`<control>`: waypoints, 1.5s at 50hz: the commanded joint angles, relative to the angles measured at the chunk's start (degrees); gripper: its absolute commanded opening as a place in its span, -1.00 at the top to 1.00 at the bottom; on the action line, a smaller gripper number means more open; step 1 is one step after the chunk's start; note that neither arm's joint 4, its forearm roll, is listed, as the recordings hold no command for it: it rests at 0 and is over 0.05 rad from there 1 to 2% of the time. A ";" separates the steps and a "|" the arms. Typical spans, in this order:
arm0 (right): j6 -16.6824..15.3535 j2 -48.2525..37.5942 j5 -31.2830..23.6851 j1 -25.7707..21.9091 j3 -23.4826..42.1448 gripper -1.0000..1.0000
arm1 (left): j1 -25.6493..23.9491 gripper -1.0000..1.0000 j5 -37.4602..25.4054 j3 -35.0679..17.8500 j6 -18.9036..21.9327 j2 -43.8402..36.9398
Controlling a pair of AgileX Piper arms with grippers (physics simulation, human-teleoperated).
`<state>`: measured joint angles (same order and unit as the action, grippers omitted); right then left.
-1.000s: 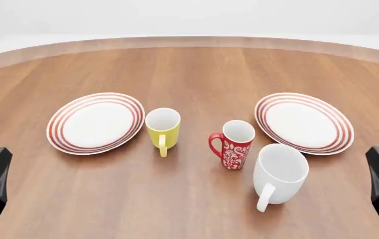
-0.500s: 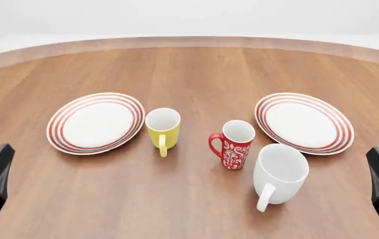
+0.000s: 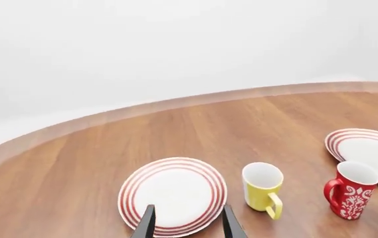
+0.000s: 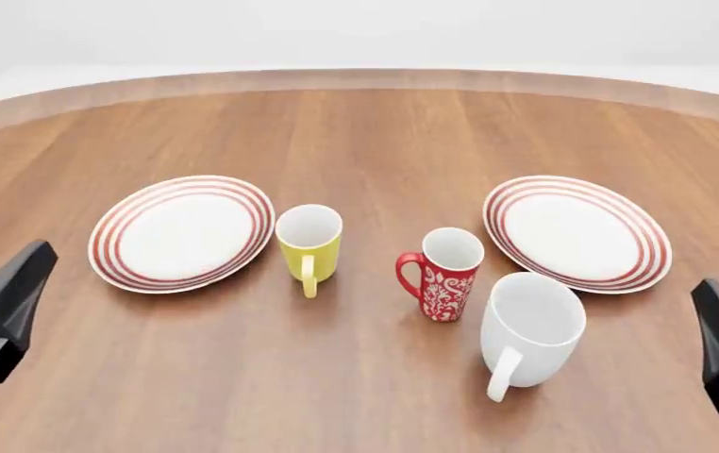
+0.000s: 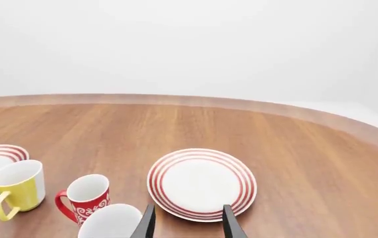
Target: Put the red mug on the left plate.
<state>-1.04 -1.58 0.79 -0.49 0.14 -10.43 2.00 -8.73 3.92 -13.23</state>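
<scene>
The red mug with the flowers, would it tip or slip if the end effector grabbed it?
The red mug looks rigid, glossy ceramic, so probably slippery. It stands taller than wide, so a sideways push might tip it. Its loop handle could snag.

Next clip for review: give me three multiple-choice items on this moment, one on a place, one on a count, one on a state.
1. In the front view, the red mug stands
A. on the left plate
B. between the yellow mug and the white mug
C. on the right plate

2. Mugs on the table:
A. two
B. three
C. four

3. The left claw is
A. open, holding nothing
B. shut on a mug
C. resting on a plate

Key: 1 B, it stands on bare wood between them; 2 B, yellow, red, white; 3 A, its fingers stand apart over the plate.
</scene>
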 commanded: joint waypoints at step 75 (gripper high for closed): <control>-2.09 0.20 -0.81 -1.53 -0.03 -1.00 | -32.58 -1.00 12.63 -27.94 18.80 -56.17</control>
<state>-2.97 -1.48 0.10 -1.79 0.12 -40.43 15.63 -34.25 21.48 -65.02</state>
